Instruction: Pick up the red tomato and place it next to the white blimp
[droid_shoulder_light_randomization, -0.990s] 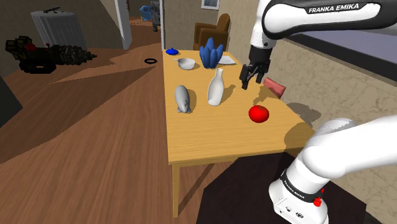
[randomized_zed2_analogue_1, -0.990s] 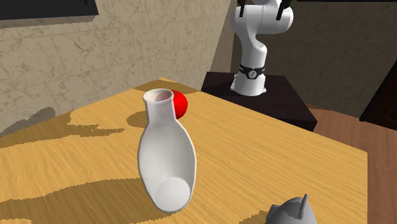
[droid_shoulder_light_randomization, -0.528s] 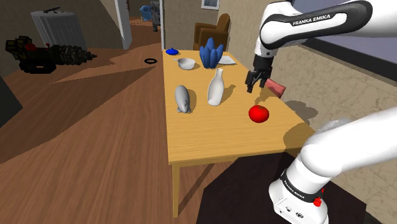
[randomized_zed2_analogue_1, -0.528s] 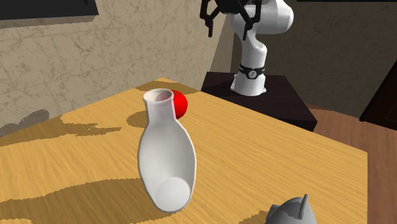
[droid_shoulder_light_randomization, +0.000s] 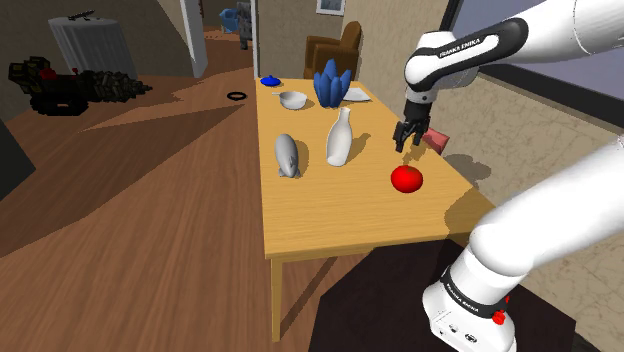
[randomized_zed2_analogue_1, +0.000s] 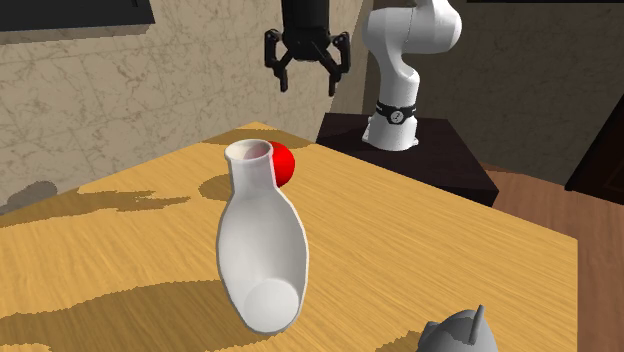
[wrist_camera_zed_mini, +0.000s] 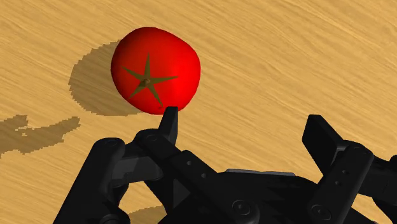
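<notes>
A long wooden counter (droid_shoulder_light_randomization: 330, 215) is seen stretching away from the dark stand (droid_shoulder_light_randomization: 385, 290) in the shoulder view. The white arm (droid_shoulder_light_randomization: 470, 55) is arched over the counter's right side in that view. A white vase (droid_shoulder_light_randomization: 340, 138) is stood upright near the counter's middle, and a grey blimp (droid_shoulder_light_randomization: 287, 156) is laid just to its left, apart from it. Farther along, a blue leafy object (droid_shoulder_light_randomization: 332, 82) and a pale bowl (droid_shoulder_light_randomization: 293, 99) are set near the far end. The red tomato (droid_shoulder_light_randomization: 406, 179) is found resting on the counter, to the right of the vase and nearer the stand, well apart from the blimp; in the second exterior view it (randomized_zed2_analogue_1: 284, 163) is partly hidden behind the vase's neck (randomized_zed2_analogue_1: 262, 250). The pincer (droid_shoulder_light_randomization: 405, 140) is held in the air above the counter, just beyond the tomato, with its fingers spread wide and nothing clasped. In the wrist view the tomato (wrist_camera_zed_mini: 156, 70) is seen off one fingertip (wrist_camera_zed_mini: 169, 114), outside the gap of the pincer (wrist_camera_zed_mini: 242, 121).
</notes>
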